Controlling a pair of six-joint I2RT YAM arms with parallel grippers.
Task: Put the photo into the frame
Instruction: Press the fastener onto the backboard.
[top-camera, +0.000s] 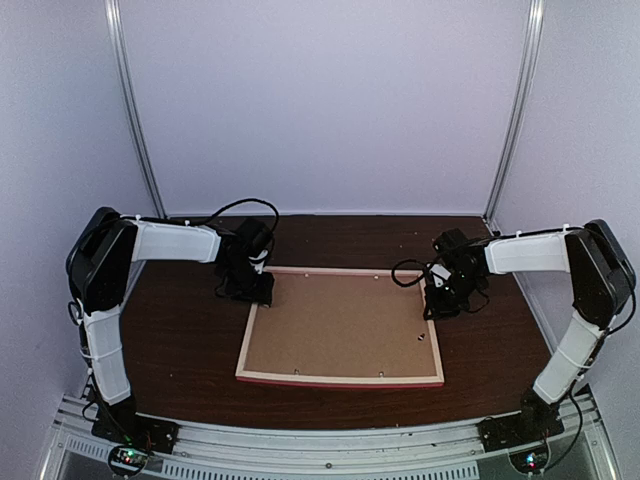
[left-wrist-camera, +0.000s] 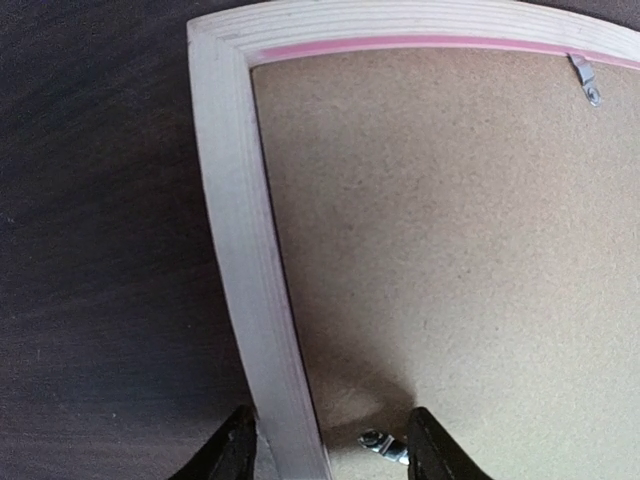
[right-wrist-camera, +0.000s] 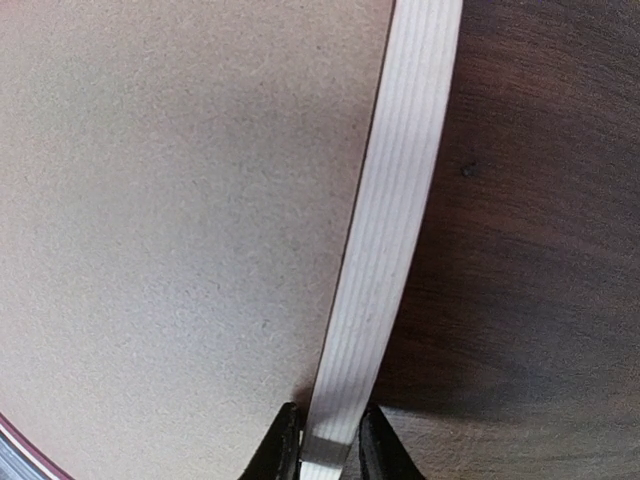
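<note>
The frame (top-camera: 340, 379) lies face down in the middle of the table, its pale wood back up and a thin pink edge showing. A brown backing board (top-camera: 340, 325) fills its opening. My left gripper (left-wrist-camera: 330, 455) stands open astride the frame's left bar (left-wrist-camera: 245, 250): the bar lies by the left finger, and a gap is left to the right finger. My right gripper (right-wrist-camera: 328, 450) is shut on the frame's right bar (right-wrist-camera: 395, 220), one finger on each side. The photo does not show in any view.
A small metal tab (left-wrist-camera: 385, 445) lies on the backing board by my left gripper's right finger, and another tab (left-wrist-camera: 585, 80) sits at the far bar. Dark wood table (top-camera: 190, 330) surrounds the frame. Purple walls and two metal poles close off the back.
</note>
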